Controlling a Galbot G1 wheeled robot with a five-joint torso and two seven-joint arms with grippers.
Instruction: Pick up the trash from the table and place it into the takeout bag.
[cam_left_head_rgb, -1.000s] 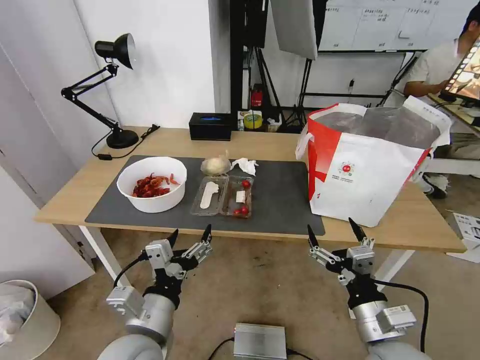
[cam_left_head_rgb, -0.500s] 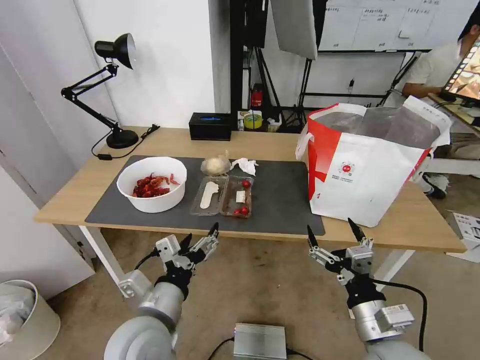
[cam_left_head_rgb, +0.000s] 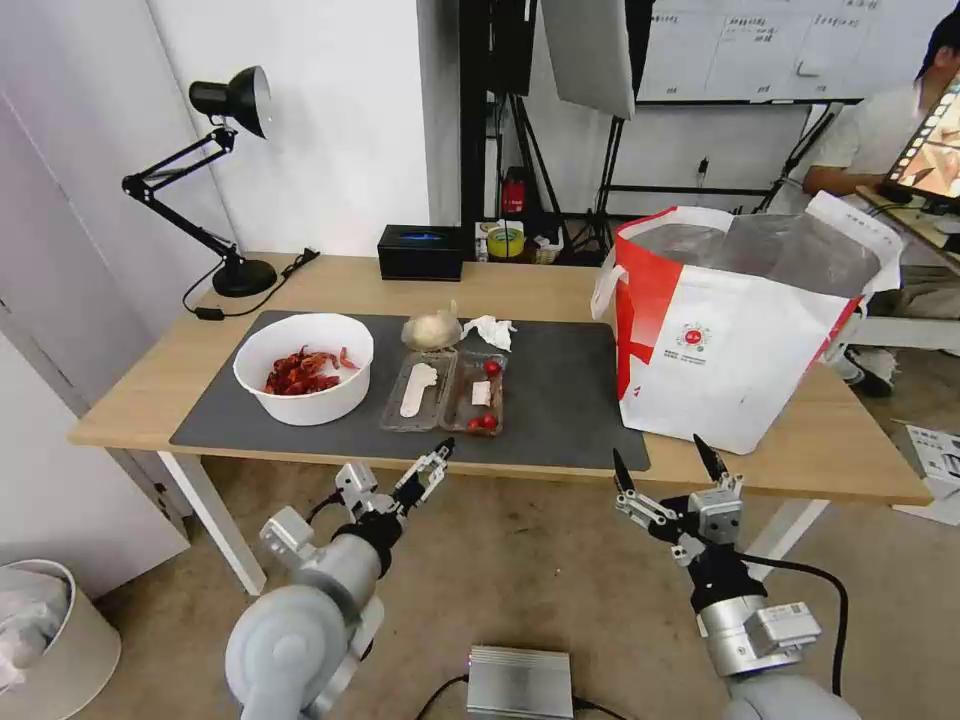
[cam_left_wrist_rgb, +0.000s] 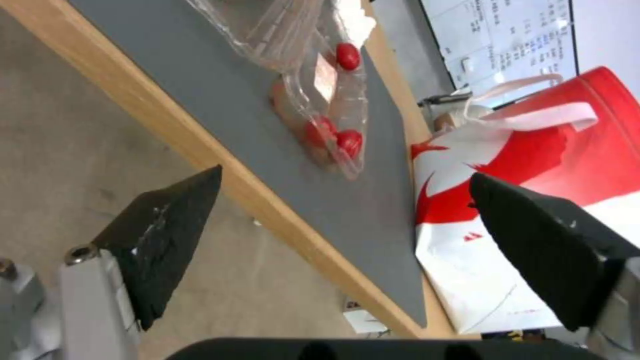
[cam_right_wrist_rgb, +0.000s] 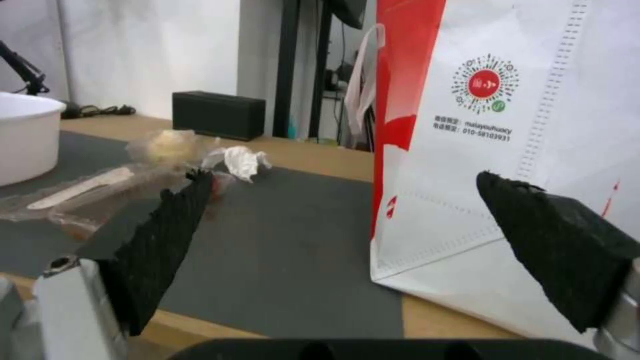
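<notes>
On the dark mat (cam_left_head_rgb: 560, 400) of the wooden table (cam_left_head_rgb: 150, 390) lies the trash: a white bowl of red shells (cam_left_head_rgb: 303, 367), a clear clamshell tray with cherry tomatoes (cam_left_head_rgb: 445, 392), a small yellowish bag (cam_left_head_rgb: 431, 329) and a tissue wad (cam_left_head_rgb: 490, 330). The takeout bag (cam_left_head_rgb: 730, 340) stands open at the table's right. My left gripper (cam_left_head_rgb: 412, 476) is open, just above the table's front edge, just in front of the tray (cam_left_wrist_rgb: 333, 100). My right gripper (cam_left_head_rgb: 658, 450) is open and empty, low before the takeout bag (cam_right_wrist_rgb: 507, 125).
A black box (cam_left_head_rgb: 420, 252) and a desk lamp (cam_left_head_rgb: 215, 180) stand at the table's back. On the floor sit a silver box (cam_left_head_rgb: 518, 682) near my base and a bin (cam_left_head_rgb: 40, 640) at the far left. White table legs flank both arms.
My left gripper has moved right and down toward the table's front edge below the tray, turning as it went. The right gripper has barely shifted.
</notes>
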